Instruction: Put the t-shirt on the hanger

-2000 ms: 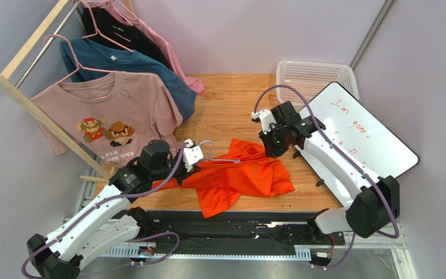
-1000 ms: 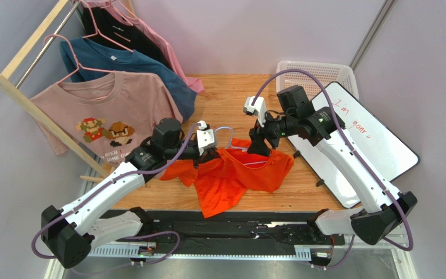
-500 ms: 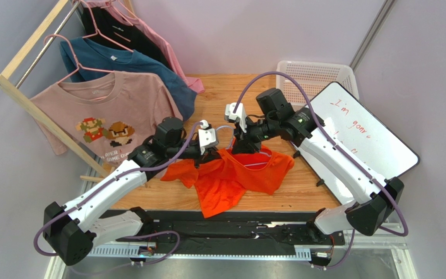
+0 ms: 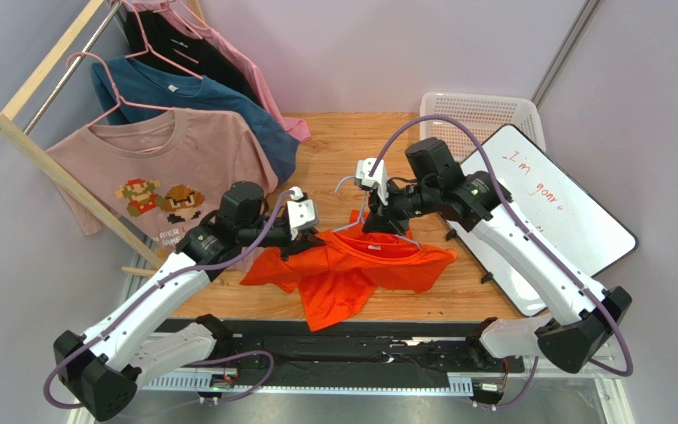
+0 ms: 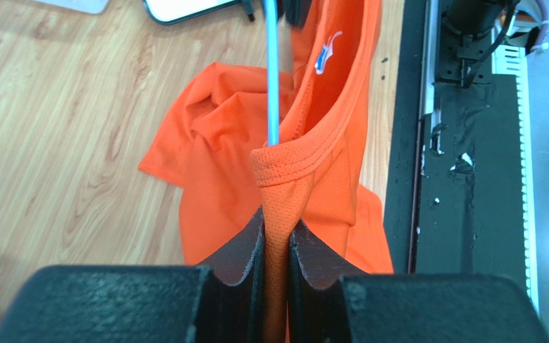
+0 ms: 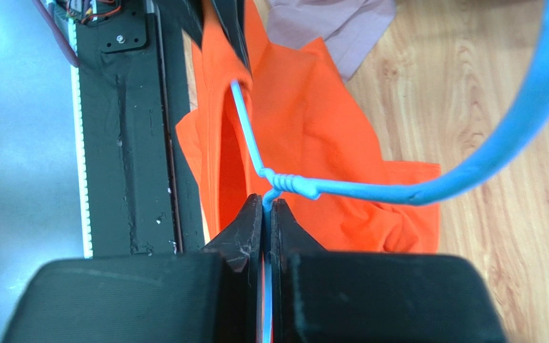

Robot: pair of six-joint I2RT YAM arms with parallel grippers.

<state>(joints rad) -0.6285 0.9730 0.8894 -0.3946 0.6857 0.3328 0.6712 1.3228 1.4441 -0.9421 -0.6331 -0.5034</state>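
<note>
The orange t-shirt [image 4: 351, 265] hangs bunched between both grippers, its lower part on the wooden table. The light-blue wire hanger [image 4: 395, 233] is inside the neck opening, hook [image 4: 344, 182] up. My left gripper [image 4: 314, 237] is shut on the collar edge; in the left wrist view the fingers [image 5: 241, 250] pinch the orange collar [image 5: 292, 161] beside the hanger wire [image 5: 273, 86], with the white label [image 5: 325, 54] beyond. My right gripper [image 4: 373, 221] is shut on the hanger; in the right wrist view [image 6: 266, 209] it grips the wire just below the twisted neck [image 6: 292, 184].
A wooden rack at the left holds a dusty-pink printed shirt [image 4: 170, 172] and a teal shirt [image 4: 205, 97] on pink hangers. A white basket [image 4: 480, 115] and a whiteboard [image 4: 555, 208] lie at the right. A black strip [image 4: 360, 340] runs along the near edge.
The right gripper moved slightly right with the hanger and the left gripper drew back to the left. The shirt is now stretched wider over the hanger's shoulders.
</note>
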